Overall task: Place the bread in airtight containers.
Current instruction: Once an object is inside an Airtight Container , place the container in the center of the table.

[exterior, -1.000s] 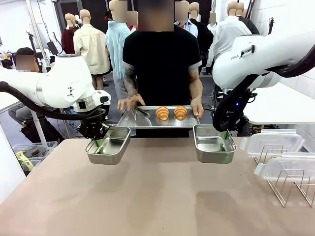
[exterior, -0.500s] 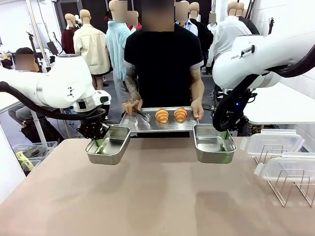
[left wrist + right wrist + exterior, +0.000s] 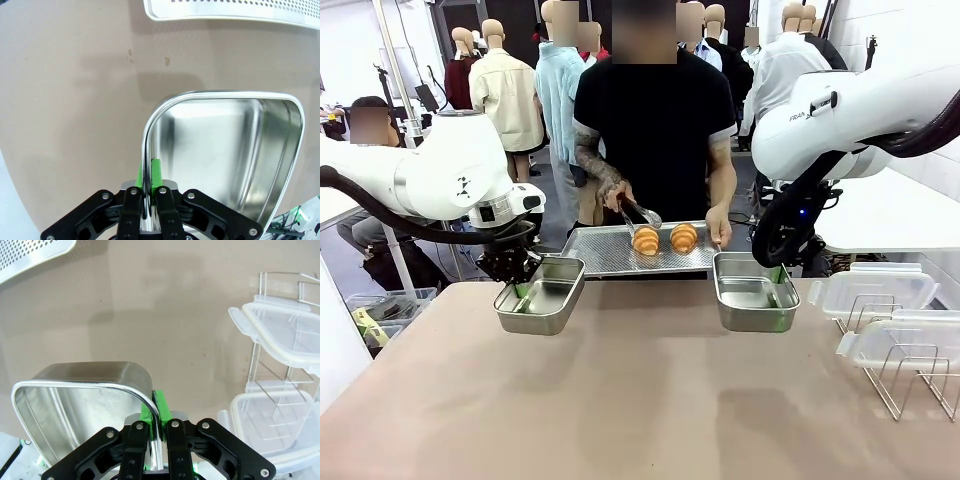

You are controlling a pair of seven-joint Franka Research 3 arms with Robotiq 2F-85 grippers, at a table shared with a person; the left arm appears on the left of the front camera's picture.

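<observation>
Beige worktop (image 3: 640, 400) out front, two steel tins at its far edge. Clamped tight on the near-left rim of the left tin (image 3: 548, 297): the left gripper (image 3: 523, 293), green pads either side of the wall. Same story on the right tin (image 3: 750, 292), its right rim pinched in the right gripper (image 3: 776, 290). Beyond the far edge, between the tins, a perforated tray (image 3: 603, 252), with the person's hand (image 3: 720, 228) at its right end. On that tray, the bread (image 3: 683, 238), two rolls side by side near the middle. Tongs (image 3: 638, 214) in the person's other hand (image 3: 617, 194), tips around the left roll (image 3: 646, 240). Clear lids (image 3: 876, 288) on a wire rack (image 3: 910, 385) by the worktop's right edge.
</observation>
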